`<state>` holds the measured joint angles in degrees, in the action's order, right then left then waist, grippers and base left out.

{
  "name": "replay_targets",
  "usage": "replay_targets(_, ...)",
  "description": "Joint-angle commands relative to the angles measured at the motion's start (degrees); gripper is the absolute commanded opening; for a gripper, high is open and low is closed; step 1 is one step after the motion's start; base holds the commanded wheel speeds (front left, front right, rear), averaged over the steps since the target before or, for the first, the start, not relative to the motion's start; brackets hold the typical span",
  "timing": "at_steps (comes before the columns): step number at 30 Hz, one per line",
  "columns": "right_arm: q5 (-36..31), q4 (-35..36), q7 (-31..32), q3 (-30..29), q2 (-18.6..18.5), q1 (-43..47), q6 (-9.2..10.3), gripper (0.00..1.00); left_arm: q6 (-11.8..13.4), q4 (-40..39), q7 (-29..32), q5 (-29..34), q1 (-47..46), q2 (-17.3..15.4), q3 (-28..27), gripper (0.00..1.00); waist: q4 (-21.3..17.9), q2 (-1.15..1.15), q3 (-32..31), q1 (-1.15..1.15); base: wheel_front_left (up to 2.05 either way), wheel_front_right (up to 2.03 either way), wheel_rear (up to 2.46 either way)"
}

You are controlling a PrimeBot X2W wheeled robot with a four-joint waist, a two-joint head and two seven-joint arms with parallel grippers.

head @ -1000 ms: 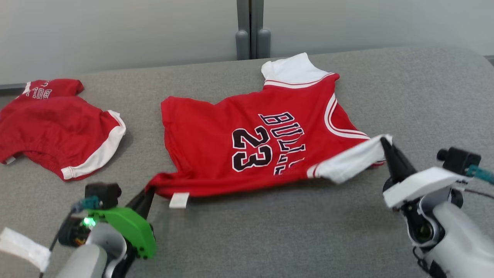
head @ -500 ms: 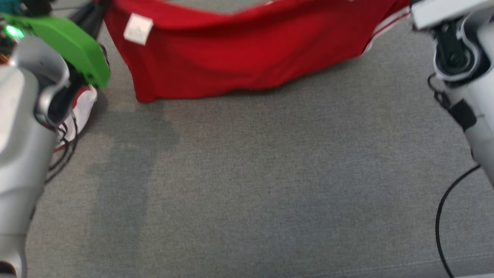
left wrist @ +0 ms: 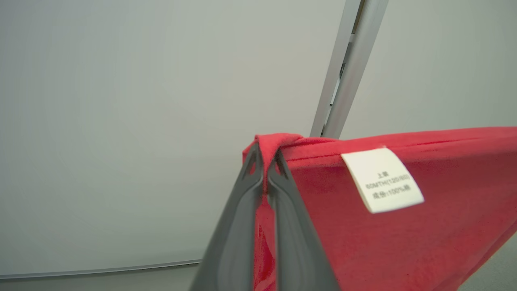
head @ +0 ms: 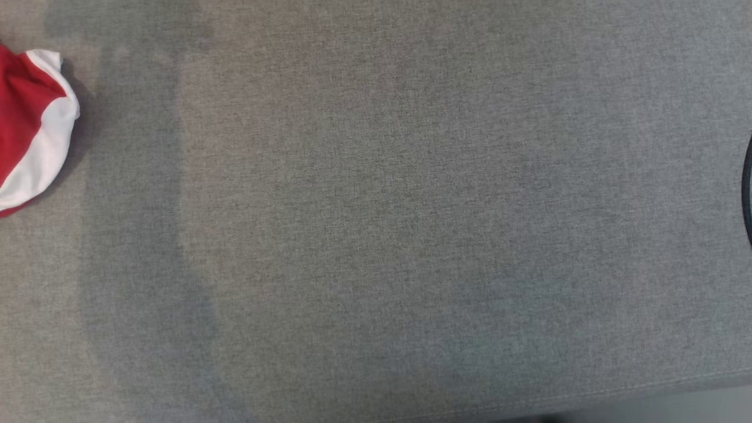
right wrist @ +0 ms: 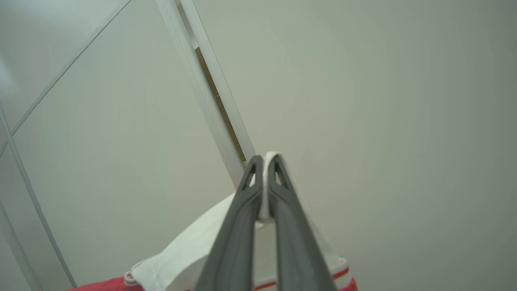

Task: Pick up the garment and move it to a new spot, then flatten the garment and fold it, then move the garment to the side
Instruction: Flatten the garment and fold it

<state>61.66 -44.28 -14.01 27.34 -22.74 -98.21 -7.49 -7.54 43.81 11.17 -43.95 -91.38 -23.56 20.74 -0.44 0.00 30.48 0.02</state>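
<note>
Most of what we see from the head is bare grey surface [head: 411, 235], which we judge to be the landing place for the garment. The garment [left wrist: 424, 242], a red jersey, hangs in the air between the arms. In the left wrist view its red body stretches toward three o'clock against the pale wall [left wrist: 121, 121]. In the right wrist view a white shoulder strip [right wrist: 190, 258] sags toward seven o'clock. A second red-and-white piece [head: 29, 129] lies on the surface at nine o'clock in the head view, cut by the edge. The left gripper [left wrist: 265, 155] is clamped tight on a bunched corner of the red hem, and the right gripper [right wrist: 266, 161] is clamped on a fold of the white strip. A white care label [left wrist: 381, 180] sits near the left pinch, at three o'clock from it. Smallest is a dark sliver at three o'clock in the head view, perhaps a cable [head: 747, 194]. Each grip holds only a small bite of cloth, so a quick swing or a hard pull between the arms could tug a corner free and drop the jersey in a heap. Lowered too far toward nine o'clock, it could land on the second piece. Slack between the arms would lay it down wrinkled.
</note>
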Motion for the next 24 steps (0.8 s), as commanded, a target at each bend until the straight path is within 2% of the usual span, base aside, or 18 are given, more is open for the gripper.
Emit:
replay_targets(1,-0.1,-0.9,-0.4,-0.3,0.2,-3.0,0.00,0.00,0.1,1.3,-0.5,-0.3,-2.3,-0.2,-0.2,0.00,-0.7,0.00,0.8,-0.02,0.00,0.00,0.00)
replay_targets(4,0.1,-2.0,-0.8,0.3,0.7,-6.7,0.00,0.00,0.1,4.1,-1.6,-1.3,-6.8,0.1,-0.8,0.00,-1.3,0.00,0.5,-0.02,0.00,0.00,0.00)
replay_targets(9,1.3,-1.1,-0.2,3.8,0.4,-6.2,0.00,0.00,0.1,6.0,-1.4,-3.3,-6.0,0.4,1.4,0.00,-2.0,0.00,-1.3,-0.02,0.00,0.00,0.00)
replay_targets(17,4.7,3.9,1.4,12.0,-3.5,6.8,0.00,0.00,0.1,0.6,-0.5,-9.3,8.4,-3.1,9.6,0.00,-2.9,0.00,-7.4,-0.02,0.00,0.00,0.00)
replay_targets(24,9.5,9.3,10.2,20.1,-9.5,23.1,0.00,0.00,0.1,-7.6,5.6,-17.6,25.9,-8.2,17.0,0.00,-3.4,0.00,-17.0,-0.02,0.00,0.00,0.00)
